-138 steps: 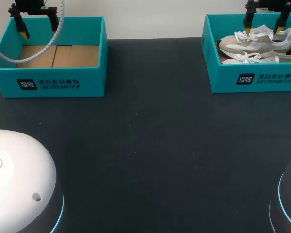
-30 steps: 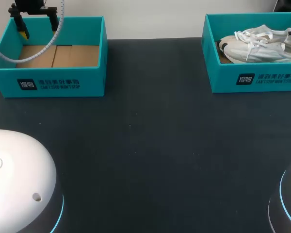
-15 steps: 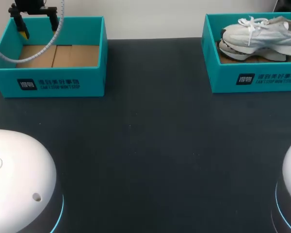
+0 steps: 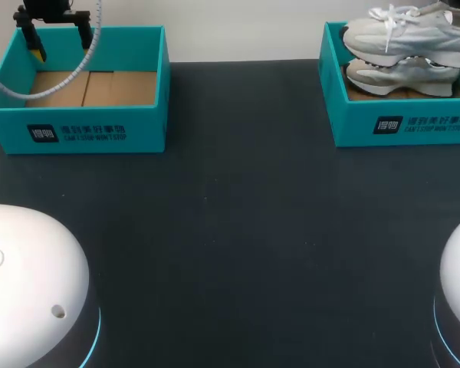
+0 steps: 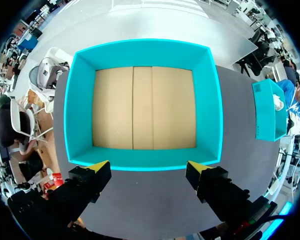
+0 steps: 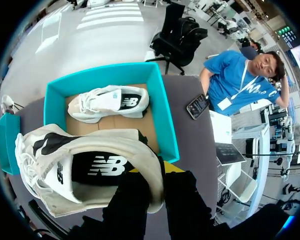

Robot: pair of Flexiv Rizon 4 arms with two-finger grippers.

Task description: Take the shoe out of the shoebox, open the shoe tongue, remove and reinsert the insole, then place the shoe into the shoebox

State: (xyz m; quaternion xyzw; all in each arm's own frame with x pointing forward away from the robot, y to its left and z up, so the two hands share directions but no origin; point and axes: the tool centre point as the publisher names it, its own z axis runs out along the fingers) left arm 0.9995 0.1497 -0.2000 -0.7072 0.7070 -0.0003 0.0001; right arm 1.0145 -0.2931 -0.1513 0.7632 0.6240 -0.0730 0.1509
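Over the dark table, my right gripper is clenching a white laced sneaker above the teal shoebox; my left gripper is hanging released.

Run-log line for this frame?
step: take-out | right gripper: shut on shoe heel, over right shoebox | second shoe: inside it | left gripper: open, over empty left shoebox
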